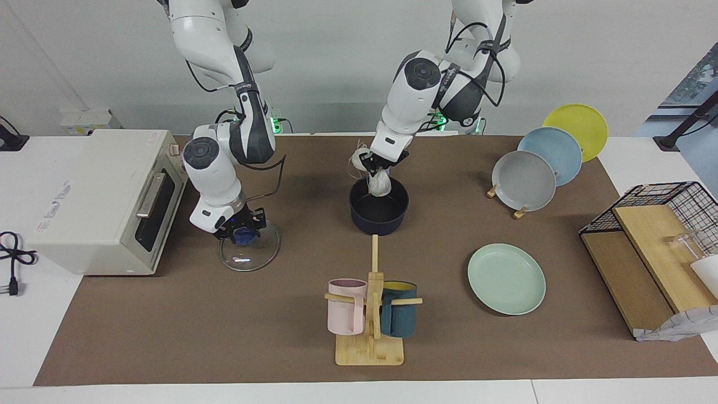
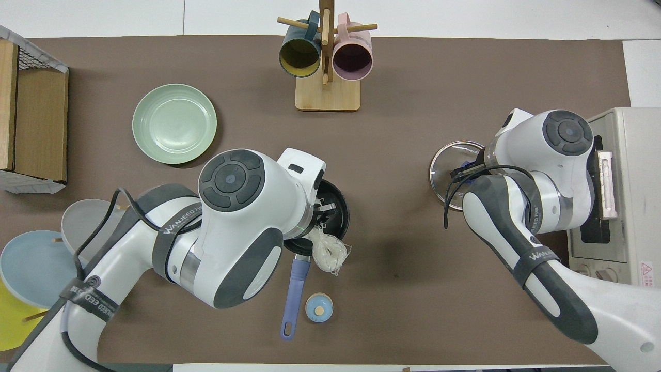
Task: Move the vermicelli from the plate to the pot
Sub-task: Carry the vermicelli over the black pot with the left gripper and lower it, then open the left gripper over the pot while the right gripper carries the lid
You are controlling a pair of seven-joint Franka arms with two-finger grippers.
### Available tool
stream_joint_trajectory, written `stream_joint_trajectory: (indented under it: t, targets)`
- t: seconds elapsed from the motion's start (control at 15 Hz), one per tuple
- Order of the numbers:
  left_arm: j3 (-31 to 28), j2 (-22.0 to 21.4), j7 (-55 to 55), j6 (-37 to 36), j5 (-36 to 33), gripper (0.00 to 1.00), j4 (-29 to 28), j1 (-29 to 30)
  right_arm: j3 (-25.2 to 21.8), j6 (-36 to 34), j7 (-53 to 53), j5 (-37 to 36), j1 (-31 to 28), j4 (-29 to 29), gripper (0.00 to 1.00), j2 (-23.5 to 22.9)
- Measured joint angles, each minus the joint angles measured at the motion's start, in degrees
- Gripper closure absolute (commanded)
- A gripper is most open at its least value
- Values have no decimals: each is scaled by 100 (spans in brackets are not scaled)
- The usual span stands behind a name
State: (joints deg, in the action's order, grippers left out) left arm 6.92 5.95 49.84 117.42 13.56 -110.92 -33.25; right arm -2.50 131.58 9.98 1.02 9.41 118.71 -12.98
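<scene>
My left gripper (image 1: 374, 164) is shut on the vermicelli (image 1: 380, 183), a white skein that hangs from its fingers over the dark navy pot (image 1: 378, 209), with its lower end at the pot's mouth. In the overhead view the vermicelli (image 2: 326, 251) shows beside the left gripper (image 2: 324, 211), over the pot's rim (image 2: 338, 199) and blue handle (image 2: 294, 289). The mint-green plate (image 1: 506, 279) (image 2: 174, 124) lies bare, farther from the robots, toward the left arm's end. My right gripper (image 1: 242, 229) (image 2: 467, 168) is down on the blue knob of a glass lid (image 1: 249, 252) that lies on the table.
A toaster oven (image 1: 101, 196) stands at the right arm's end. A mug rack (image 1: 370, 314) with a pink and a teal mug stands farther out than the pot. Grey, blue and yellow plates (image 1: 524, 179) lean in a rack near a wire basket (image 1: 662, 224). A small blue round cap (image 2: 318, 308) lies by the handle.
</scene>
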Motion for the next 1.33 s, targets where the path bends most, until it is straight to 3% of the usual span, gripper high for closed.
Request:
stream_joint_trajectory:
  t: [0.2, 0.27, 0.53, 0.93, 1.0, 1.13, 1.33]
  targets:
    - [-24, 143, -29, 463, 1, 100, -280, -2, 5, -337, 46, 0, 18, -207, 51, -21]
    - [-35, 213, -37, 587, 1, 100, -318, -1, 10, -528, 47, 0, 42, -372, 56, -42]
    - [-72, 563, -214, 1007, 3, 100, -344, 0, 21, -980, 47, 0, 166, -827, 99, -104]
    - [-132, 786, -745, 1146, 3, 99, -342, 199, 32, -1965, -446, 0, 572, -1717, 100, -256]
    - [-133, 787, -852, 1144, 3, 1, -336, 243, 34, -2020, -532, 0, 662, -1814, 100, -284]
    - [-136, 778, -1005, 943, 3, 0, -202, 284, 35, -2077, -621, -1, 766, -1925, 100, -331]
    - [-178, 537, -1031, -696, 3, 0, 725, 399, 36, -2456, -750, -2, 858, -2297, 100, -401]
